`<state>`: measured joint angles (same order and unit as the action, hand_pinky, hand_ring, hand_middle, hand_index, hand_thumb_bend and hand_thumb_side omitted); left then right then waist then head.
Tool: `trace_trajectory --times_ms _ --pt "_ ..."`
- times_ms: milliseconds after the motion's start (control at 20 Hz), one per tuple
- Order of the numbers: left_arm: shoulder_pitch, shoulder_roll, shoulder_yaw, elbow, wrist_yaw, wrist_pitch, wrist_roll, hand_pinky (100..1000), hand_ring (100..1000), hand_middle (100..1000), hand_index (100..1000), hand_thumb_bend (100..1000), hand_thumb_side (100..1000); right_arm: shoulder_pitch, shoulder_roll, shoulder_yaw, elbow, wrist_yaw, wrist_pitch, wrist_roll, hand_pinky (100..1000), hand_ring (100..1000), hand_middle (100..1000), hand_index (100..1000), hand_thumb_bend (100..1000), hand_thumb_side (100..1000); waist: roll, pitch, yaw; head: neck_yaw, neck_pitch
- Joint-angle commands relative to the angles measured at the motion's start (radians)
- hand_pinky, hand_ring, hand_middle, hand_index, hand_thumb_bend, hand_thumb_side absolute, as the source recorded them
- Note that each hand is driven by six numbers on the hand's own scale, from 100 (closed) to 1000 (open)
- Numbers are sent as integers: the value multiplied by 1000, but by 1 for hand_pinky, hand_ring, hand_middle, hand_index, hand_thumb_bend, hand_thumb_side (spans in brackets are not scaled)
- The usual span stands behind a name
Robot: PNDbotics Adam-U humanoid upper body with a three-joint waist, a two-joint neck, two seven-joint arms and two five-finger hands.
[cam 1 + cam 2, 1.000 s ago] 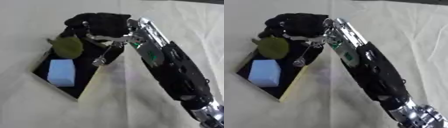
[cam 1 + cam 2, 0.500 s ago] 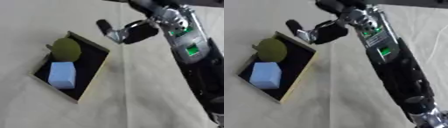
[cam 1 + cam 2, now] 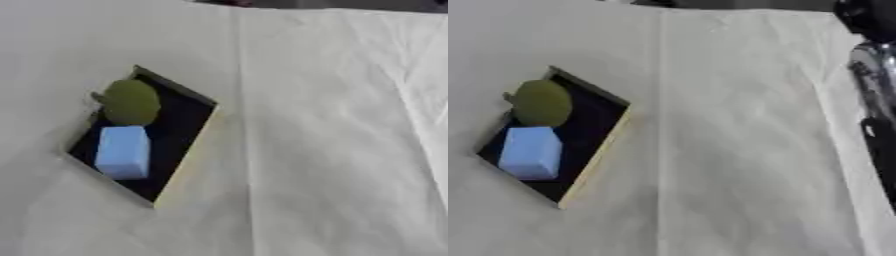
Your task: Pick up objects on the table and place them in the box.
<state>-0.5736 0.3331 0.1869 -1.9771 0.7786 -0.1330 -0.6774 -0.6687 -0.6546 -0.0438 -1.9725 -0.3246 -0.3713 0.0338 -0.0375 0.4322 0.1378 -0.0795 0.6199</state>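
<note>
A shallow black box with pale wooden walls [image 3: 188, 167] is lying on the cream-clothed table [image 3: 332, 150], holding a round olive-green object [image 3: 131, 101] just beside a light-blue block [image 3: 122, 151]. An arm [image 3: 877, 100] is showing at the right edge; whether the robot hand is released or clenched cannot be told.

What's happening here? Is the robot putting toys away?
Sort of. A black box sits on a table covered with a pale cloth, and inside it are a round olive-green thing and a light blue block. Nothing is being held right now. Only part of the robot's right arm shows at the edge.
</note>
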Motion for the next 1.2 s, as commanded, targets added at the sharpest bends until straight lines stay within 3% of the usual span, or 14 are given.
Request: trace_trajectory --times_ms 50,150,300,500,800,950,1200 --pt "-21 9 4 -12 6 -17 5 893 907 946 867 100 672 -5 -41 -64 -27 -62 -55 -30 880 832 678 849 100 423 9 -20 -3 2 -18" --pt "-29 5 4 -10 9 -25 11 892 906 945 868 100 672 -12 -29 -88 -27 -79 -78 -30 886 829 654 842 100 424 16 -20 -3 1 -21" --pt "-33 -2 5 -2 4 -27 12 892 909 948 869 100 672 -30 24 -120 -27 -130 -63 -13 895 821 634 831 100 517 25 -19 -4 -1 -20" --pt "-42 -12 8 0 6 -34 15 891 907 945 870 100 672 -47 77 -153 -27 -185 -69 74 897 844 686 769 100 474 34 -15 1 4 -13" --pt "-43 -28 12 -15 -1 -22 28 893 912 955 876 100 672 -36 110 -170 -27 -219 -122 161 932 938 827 897 100 515 33 -4 3 12 -16" --pt "-49 -34 12 -22 0 -19 35 891 910 951 876 100 672 -26 118 -169 -27 -208 -147 191 934 945 834 901 100 612 33 1 5 18 -19" --pt "-74 -50 8 -23 2 -33 51 888 905 943 877 100 672 -19 139 -174 -27 -197 -144 195 947 960 829 888 100 630 30 7 4 23 -25"
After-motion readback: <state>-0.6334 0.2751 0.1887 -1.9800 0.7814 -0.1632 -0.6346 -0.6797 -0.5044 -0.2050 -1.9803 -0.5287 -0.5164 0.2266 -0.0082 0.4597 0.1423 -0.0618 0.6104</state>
